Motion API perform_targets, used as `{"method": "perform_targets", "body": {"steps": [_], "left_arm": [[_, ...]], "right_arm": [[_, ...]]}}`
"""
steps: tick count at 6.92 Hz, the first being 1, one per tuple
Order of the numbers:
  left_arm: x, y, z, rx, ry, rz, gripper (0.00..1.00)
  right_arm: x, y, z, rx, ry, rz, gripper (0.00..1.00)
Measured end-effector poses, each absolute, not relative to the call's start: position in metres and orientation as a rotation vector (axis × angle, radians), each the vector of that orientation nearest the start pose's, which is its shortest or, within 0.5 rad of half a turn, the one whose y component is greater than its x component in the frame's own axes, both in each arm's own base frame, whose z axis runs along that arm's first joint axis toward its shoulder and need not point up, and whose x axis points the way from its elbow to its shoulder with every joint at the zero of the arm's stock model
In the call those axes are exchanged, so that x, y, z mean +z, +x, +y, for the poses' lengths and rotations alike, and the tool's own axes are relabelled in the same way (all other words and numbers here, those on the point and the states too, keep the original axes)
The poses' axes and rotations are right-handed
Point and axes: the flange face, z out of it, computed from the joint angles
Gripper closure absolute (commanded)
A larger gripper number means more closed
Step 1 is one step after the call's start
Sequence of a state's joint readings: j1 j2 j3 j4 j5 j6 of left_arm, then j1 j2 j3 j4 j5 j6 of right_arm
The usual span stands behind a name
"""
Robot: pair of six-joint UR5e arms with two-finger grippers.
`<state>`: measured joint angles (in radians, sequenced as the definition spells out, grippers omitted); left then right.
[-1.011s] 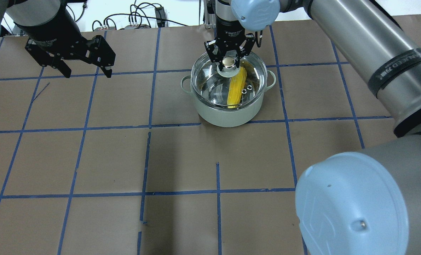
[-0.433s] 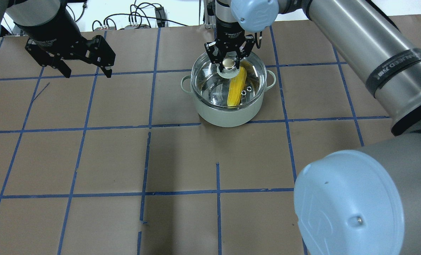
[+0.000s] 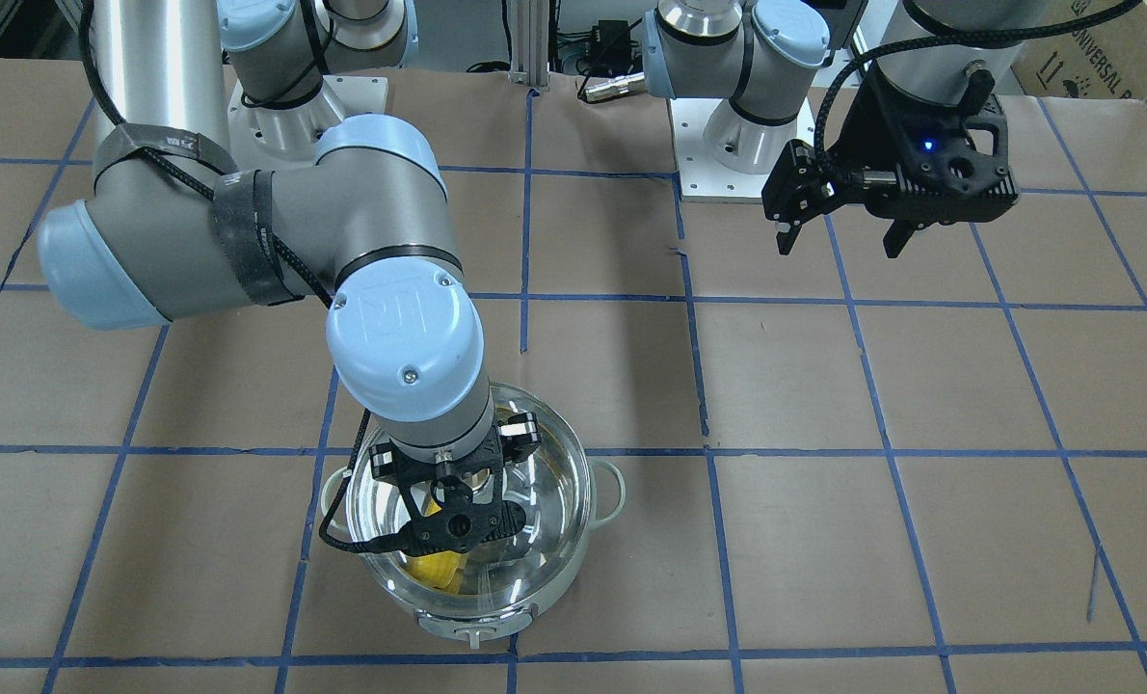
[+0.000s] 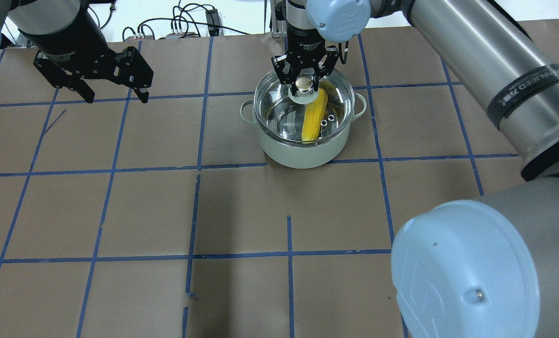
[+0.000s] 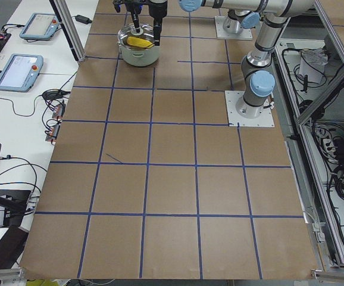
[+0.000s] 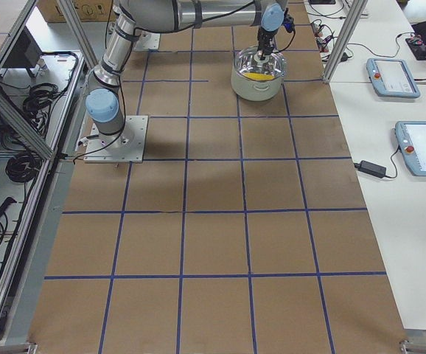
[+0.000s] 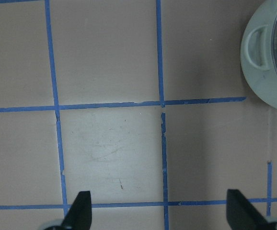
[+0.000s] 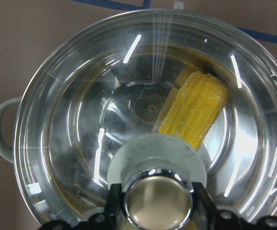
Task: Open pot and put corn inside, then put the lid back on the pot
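While seated on pot [image 4: 303, 152] over corn [image 4: 313, 117] lying inside — lid [image 4: 279, 110], pinched at knob [image 8: 158, 201] by closed right gripper [image 4: 304, 85], likely for centring before release; left gripper [image 4: 116, 94] parked well apart to keep clear, fingers spread, holding nothing.

Both arms, the right arm [image 3: 149, 241] and the left arm [image 3: 704, 43], are built of brushed silver tubes and grey joint housings closed by round pale blue caps [image 3: 405, 333], embossed with a logo and set with a small screw [image 3: 406, 377]. A black band [image 4: 528, 87] with white lettering wraps the right arm's tube, and a braided black cable [image 3: 294, 270] runs along it under straps of black tape [image 3: 246, 236]. The jaws at both wrists are matte black linkages below black collars printed in white, and a small blue light [image 3: 928, 146] glows on the left wrist's black camera housing.
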<state>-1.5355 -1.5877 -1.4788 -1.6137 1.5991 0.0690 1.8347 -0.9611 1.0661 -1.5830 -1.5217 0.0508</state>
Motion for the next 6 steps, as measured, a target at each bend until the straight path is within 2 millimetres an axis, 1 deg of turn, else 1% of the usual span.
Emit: {"method": "perform_targets", "body": {"steps": [3,4,5,6], "left_arm": [[0.5206,-0.1128,-0.5054,-0.048,0.052,3.111,0.00],[0.5206,-0.1128,-0.5054,-0.048,0.052,3.111,0.00],[0.5206,-0.1127,-0.5054,-0.048,0.052,3.111,0.00],[0.5206,-0.1127,-0.5054,-0.048,0.052,3.111,0.00]], "right_arm": [[0.3617,0.3214,-0.6598,0.180,-0.326,3.088,0.95],[0.3611,0.3216,-0.6601,0.182,-0.326,3.087,0.86],[0.3599,0.3217,-0.6606,0.184,-0.326,3.087,0.56],[0.3596,0.3218,-0.6608,0.185,-0.328,3.086,0.40]]}}
